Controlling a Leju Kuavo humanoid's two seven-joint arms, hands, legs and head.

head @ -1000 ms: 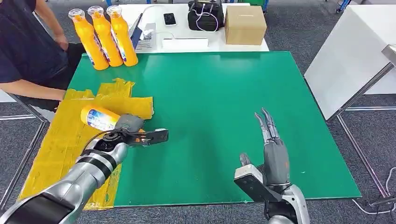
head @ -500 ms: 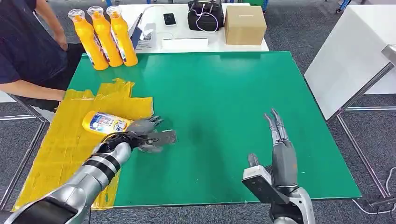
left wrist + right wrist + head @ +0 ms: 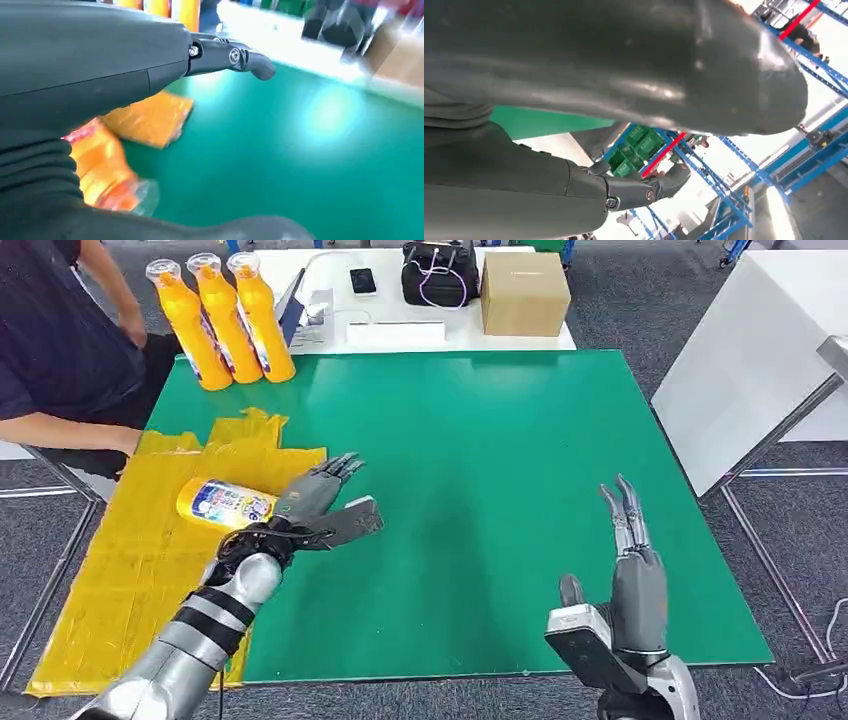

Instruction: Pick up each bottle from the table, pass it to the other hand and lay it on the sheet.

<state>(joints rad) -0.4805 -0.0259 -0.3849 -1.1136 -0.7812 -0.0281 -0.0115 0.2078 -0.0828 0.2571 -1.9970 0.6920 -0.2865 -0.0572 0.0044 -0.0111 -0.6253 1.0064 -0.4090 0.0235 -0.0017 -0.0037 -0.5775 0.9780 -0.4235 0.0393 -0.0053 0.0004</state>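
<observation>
An orange bottle (image 3: 225,503) with a blue-and-white label lies on its side on the yellow sheet (image 3: 140,550), near the sheet's right edge. My left hand (image 3: 318,505) hovers just right of it with fingers spread and nothing in it; the left wrist view shows the bottle (image 3: 102,170) blurred beside the hand. Three more orange bottles (image 3: 222,322) stand upright at the far left corner of the green table (image 3: 500,460). My right hand (image 3: 628,570) is raised at the near right, fingers straight and apart, holding nothing.
A person in a dark shirt (image 3: 50,340) sits at the left beside the sheet. Behind the green table, a white table carries a cardboard box (image 3: 524,292), a black bag (image 3: 440,272) and a phone (image 3: 363,280). A white table (image 3: 760,350) stands at the right.
My left hand let go of the bottle, opened and drew away to the right; the bottle now lies on the sheet. My right hand moved right and toward me.
</observation>
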